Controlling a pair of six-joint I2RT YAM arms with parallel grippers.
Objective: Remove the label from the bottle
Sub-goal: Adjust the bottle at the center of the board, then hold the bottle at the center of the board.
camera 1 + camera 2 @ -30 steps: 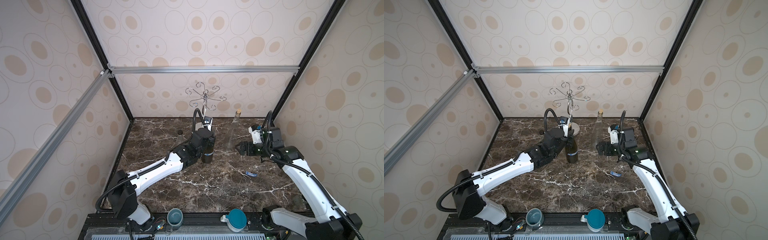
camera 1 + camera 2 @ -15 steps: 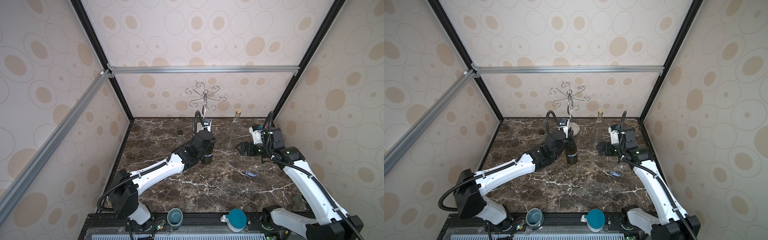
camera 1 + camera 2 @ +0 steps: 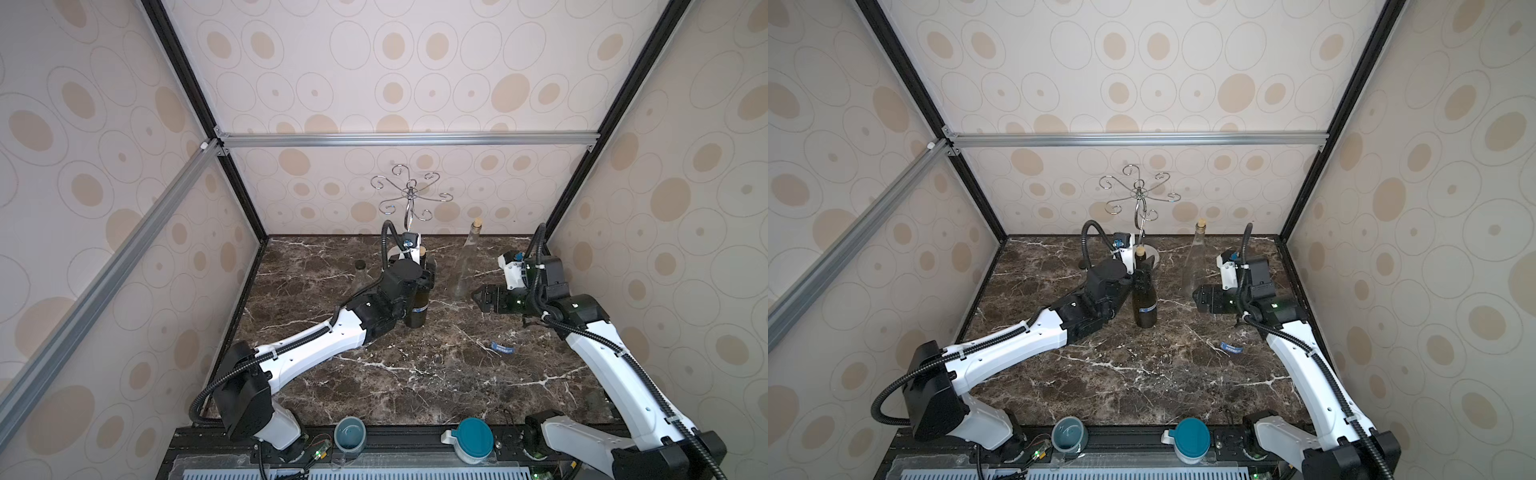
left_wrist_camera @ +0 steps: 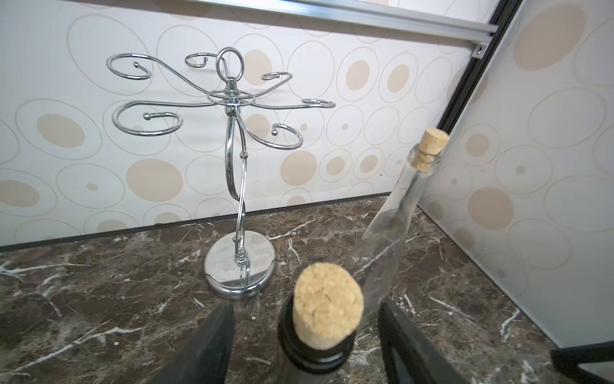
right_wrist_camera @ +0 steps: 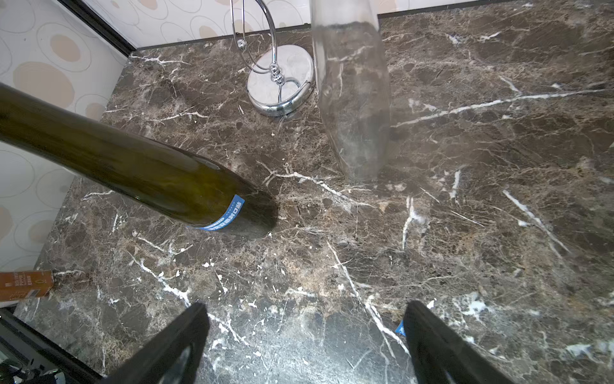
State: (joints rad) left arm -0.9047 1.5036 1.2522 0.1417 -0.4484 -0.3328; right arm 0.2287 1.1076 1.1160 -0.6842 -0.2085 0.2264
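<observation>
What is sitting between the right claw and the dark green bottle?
Only bare marble tabletop lies between the right claw and the dark bottle, as the right wrist view shows. The clear bottle stands just beside that stretch.

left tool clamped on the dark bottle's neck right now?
No: in the left wrist view the fingers of the left tool stand clear of the dark bottle, with a gap on each side.

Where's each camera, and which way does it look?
Top views: high above the robot, looking down toward the back wall; left arm, right arm show.
Left wrist: on the left arm, looking past the open left end effector and green bottle toward the stemware rack.
Right wrist: on the right arm, looking down past the open right end effector at the marble table.
Both wrist views share the clear bottle.
</observation>
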